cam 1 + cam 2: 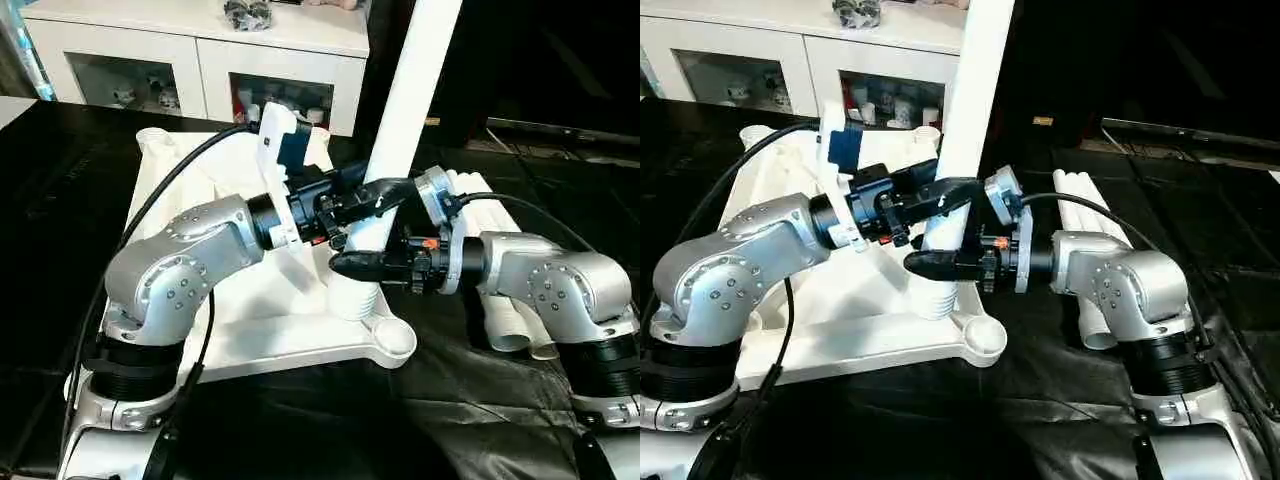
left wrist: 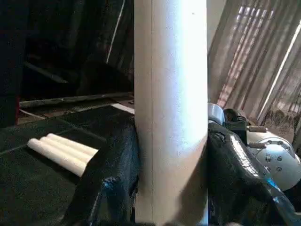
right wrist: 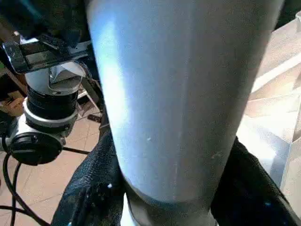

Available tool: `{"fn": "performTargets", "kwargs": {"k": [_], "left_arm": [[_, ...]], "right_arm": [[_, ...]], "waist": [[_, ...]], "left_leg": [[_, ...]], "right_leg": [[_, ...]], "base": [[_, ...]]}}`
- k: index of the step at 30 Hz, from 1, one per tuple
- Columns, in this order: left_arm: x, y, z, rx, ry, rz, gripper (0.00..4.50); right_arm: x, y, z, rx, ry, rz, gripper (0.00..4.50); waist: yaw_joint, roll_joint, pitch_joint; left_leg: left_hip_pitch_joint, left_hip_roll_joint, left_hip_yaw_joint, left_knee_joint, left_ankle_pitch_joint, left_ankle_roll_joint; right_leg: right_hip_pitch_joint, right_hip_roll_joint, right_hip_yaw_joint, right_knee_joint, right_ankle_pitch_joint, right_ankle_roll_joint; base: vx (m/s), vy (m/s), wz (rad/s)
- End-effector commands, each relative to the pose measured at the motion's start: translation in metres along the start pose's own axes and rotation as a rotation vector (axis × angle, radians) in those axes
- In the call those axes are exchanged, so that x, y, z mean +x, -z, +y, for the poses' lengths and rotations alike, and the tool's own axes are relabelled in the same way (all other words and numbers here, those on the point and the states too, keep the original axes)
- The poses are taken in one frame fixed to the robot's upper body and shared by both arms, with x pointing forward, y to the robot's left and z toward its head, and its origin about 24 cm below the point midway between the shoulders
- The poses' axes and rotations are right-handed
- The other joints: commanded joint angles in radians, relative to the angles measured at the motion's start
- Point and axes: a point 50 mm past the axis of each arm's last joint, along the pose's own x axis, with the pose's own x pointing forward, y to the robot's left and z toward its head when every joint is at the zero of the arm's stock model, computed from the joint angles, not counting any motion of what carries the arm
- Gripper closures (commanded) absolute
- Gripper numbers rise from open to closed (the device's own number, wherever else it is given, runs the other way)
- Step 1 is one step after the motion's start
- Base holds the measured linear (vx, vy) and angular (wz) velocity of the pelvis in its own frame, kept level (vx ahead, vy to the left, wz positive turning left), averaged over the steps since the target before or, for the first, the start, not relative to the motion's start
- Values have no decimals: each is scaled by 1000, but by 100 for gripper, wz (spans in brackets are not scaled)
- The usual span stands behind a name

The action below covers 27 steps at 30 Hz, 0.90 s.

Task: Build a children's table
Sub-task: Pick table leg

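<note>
Both grippers, left (image 1: 385,195) & right (image 1: 352,263), clamp upright leg (image 1: 410,90) in tabletop (image 1: 290,330) socket; black floor (image 1: 60,170), cabinet (image 1: 200,50) at 12, spare legs (image 1: 500,310) at 3

A white cabinet (image 1: 200,50) with glass doors stands behind black floor covering (image 1: 480,400); perhaps curtains (image 2: 254,56) beyond.

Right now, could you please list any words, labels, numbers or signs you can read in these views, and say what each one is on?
No readable text in any view.
The leg, tabletop and spare legs are plain white, without markings.
The left gripper and right gripper, both clamped on the leg, show no lettering.
Cabinet: items behind the glass are too small to read.
</note>
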Motion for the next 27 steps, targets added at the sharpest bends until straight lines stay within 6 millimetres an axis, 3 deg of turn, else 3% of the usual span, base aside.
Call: {"fn": "performTargets", "kwargs": {"k": [1, 5, 6, 9, 11, 12, 13, 14, 17, 18, 20, 23, 24, 26, 27], "left_arm": [[3, -10, -10, 11, 65, -47, 264], [4, -13, -14, 12, 93, -66, 264], [4, -13, -16, 0, 111, -72, 208], [7, -14, -21, -23, 124, -82, 188], [7, -14, -14, -19, 62, -104, 173], [7, -15, -13, -26, 57, -114, 158], [7, -15, -12, -30, 55, -119, 149], [6, -16, -10, -47, 49, -139, 146], [4, -19, -8, -66, 50, -163, 146], [4, -21, -8, -74, 51, -183, 146], [3, -26, -6, -97, 49, -222, 146], [-2, -32, -2, -127, 34, -280, 146], [-9, -34, 3, -122, 8, -288, 146], [-12, -35, 4, -118, -3, -287, 146], [-23, -32, 11, -70, -59, -249, 146]], "right_arm": [[-3, 3, -5, 25, 34, 0, 254], [-3, 4, -6, 26, 46, -4, 254], [-3, 4, -7, 27, 55, -4, 254], [-2, 5, -11, 32, 99, -35, 254], [0, 4, -12, 41, 129, -73, 254], [0, 5, -12, 40, 129, -73, 254], [1, 5, -12, 39, 130, -73, 254], [2, 5, -11, 28, 124, -82, 255], [3, 5, -10, 18, 121, -102, 256], [3, 5, -10, 13, 121, -118, 256], [3, 5, -10, 0, 124, -152, 257], [3, 4, -12, -14, 157, -180, 257], [3, 3, -15, -30, 203, -195, 257], [2, 2, -17, -36, 224, -200, 258], [1, 2, -21, -50, 285, -200, 258]], "waist": [[1, -1, -69], [0, -1, -69], [0, -1, -69], [1, 4, -70], [-1, 1, -69], [0, 10, -70], [0, 6, -69], [1, 11, -69], [1, 10, -70], [0, 15, -71], [-2, 13, -70], [-2, 17, -70], [-2, 23, -70], [-6, 19, -71], [-6, 13, -71]], "left_leg": [[10, 40, -7, -55, -71, -9], [11, 40, -8, -55, -73, -10], [11, 40, -7, -54, -70, -11], [11, 40, -8, -54, -69, -14], [10, 41, -8, -55, -76, -15], [12, 41, -9, -55, -82, -18], [13, 41, -9, -56, -88, -20], [13, 41, -10, -56, -87, -23], [12, 40, -9, -56, -91, -29], [12, 40, -11, -56, -92, -30], [12, 40, -9, -55, -104, -31], [13, 40, -10, -55, -109, -31], [13, 40, -11, -56, -114, -34], [13, 38, -12, -57, -111, -37], [14, 39, -11, -57, -104, -35]], "right_leg": [[52, -109, 59, -76, -99, -110], [51, -107, 58, -74, -97, -113], [52, -107, 58, -73, -90, -115], [51, -109, 57, -71, -82, -126], [51, -108, 58, -73, -81, -130], [50, -109, 58, -74, -86, -127], [51, -108, 58, -76, -92, -122], [51, -108, 58, -76, -90, -122], [53, -107, 58, -75, -76, -123], [52, -107, 57, -73, -71, -127], [52, -108, 58, -77, -79, -131], [52, -106, 58, -76, -73, -133], [52, -107, 57, -77, -80, -133], [53, -104, 56, -76, -80, -126], [52, -104, 57, -75, -78, -119]], "base": [[0, 0, 0], [0, 0, 0], [0, 0, 0], [0, 0, 0], [0, 0, 0], [0, 0, 0], [0, 0, 0], [0, 0, 0], [0, 0, 0], [0, 0, 0], [0, 0, 0], [0, 0, 0], [0, 0, 0], [0, 0, 0], [0, 0, 0]]}}
